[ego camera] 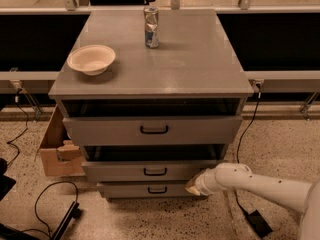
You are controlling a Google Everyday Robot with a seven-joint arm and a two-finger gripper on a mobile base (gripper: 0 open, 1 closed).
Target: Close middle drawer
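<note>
1. Your tool is low at the right end of the middle drawer, down at the front's lower corner and seemingly pressed against it.
2. You cannot tell from here whether the tool is apart or together; it shows only as a pale lump at the end of the white arm.
3. The middle drawer stands part-way out of the grey table, with a dark gap above its front and the small black handle centred.
4. The top drawer is out too, its taller front overhanging the one below.
5. The lowest drawer sits just beneath, further back.
6. On the table top, you have a cream bowl at the left and an upright can near the far edge, well apart.
7. A cardboard box stands on the floor against the table's left side.
</note>
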